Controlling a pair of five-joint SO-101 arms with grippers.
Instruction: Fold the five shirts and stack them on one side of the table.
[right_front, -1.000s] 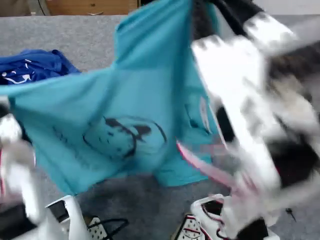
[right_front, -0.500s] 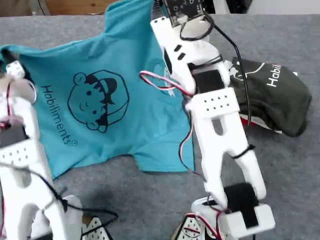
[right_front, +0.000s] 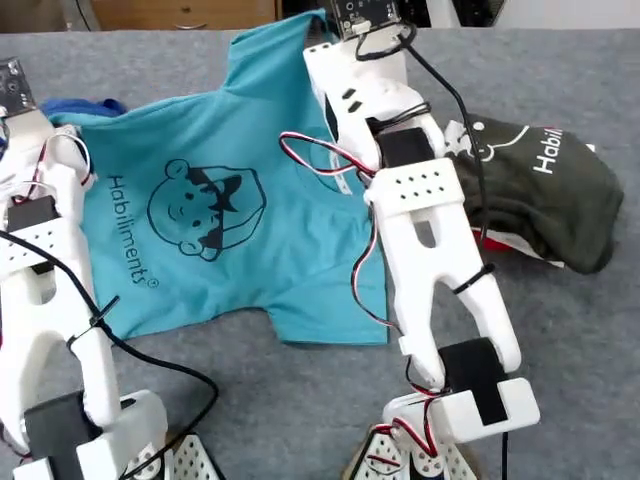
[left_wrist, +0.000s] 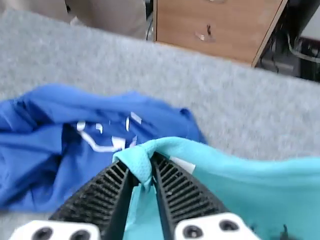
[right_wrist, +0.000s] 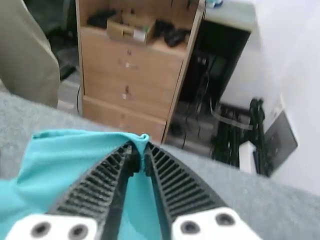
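Note:
A teal shirt with a bear-face print lies spread face up on the grey table. My left gripper is shut on a pinch of the teal shirt at its far left corner. At the far edge of the table my right gripper is shut on the teal shirt at its other top corner. A crumpled blue shirt lies just beyond the left gripper. To the right of the right arm rests a folded dark olive shirt.
Under the olive shirt, a strip of red and white cloth shows. Both arm bases stand at the table's near edge with loose cables. A wooden drawer cabinet stands behind the table.
The teal shirt went from hanging in the air to lying spread on the table. Both arms came down with it and the left one shifted slightly right.

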